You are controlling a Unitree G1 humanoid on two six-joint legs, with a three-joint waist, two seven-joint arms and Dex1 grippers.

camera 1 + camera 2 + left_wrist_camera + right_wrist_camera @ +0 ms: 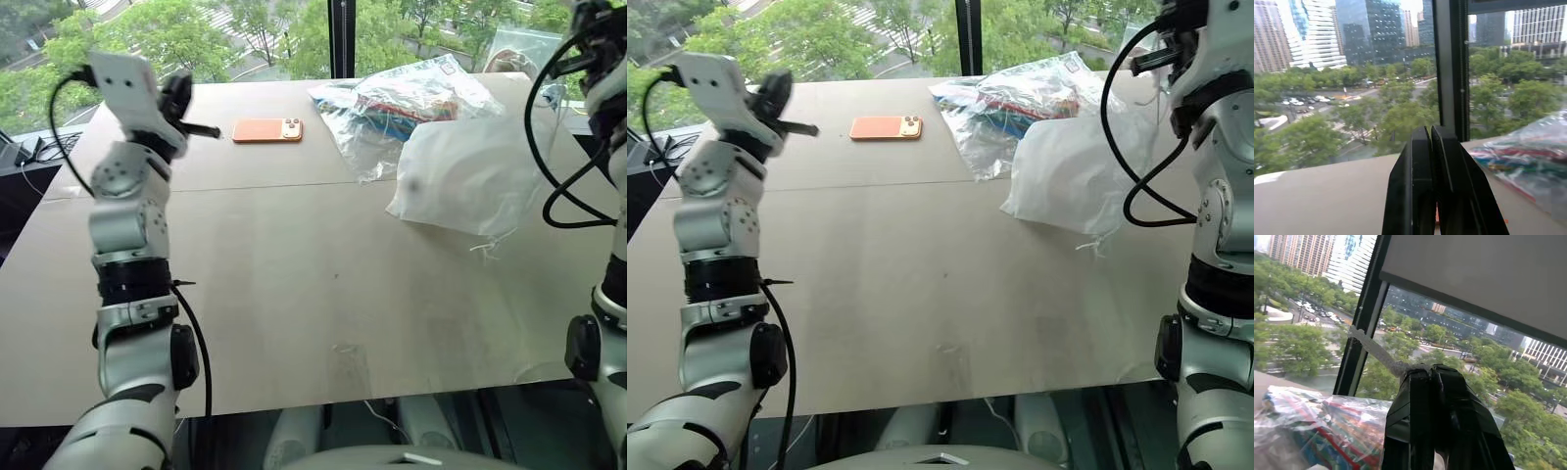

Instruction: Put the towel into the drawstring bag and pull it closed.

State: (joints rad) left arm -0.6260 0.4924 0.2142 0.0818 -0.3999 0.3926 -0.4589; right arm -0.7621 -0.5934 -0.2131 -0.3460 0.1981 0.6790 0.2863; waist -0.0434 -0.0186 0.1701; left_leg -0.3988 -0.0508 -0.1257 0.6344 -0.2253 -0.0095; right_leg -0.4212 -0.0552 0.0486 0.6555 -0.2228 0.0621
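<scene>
Left eye view: drawstring bag lies on the desk at the right, white, translucent, lumpy, cords trailing toward the near edge; towel not separately visible, likely inside. Right end effector raised above and just right of it, the nearer arm.
Left wrist view: left end effector closed, empty.
Right wrist view: right end effector closed on a white cord

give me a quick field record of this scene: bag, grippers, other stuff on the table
drawstring bag: white pouch lying on the table, far right, cords trailing at its near edge
towel: cannot tell
left gripper: shut, holding nothing, raised over the table's left side
right gripper: shut, raised on the right side, a white cord running from its tip
other: orange phone; clear plastic bag of colourful items behind the pouch
</scene>
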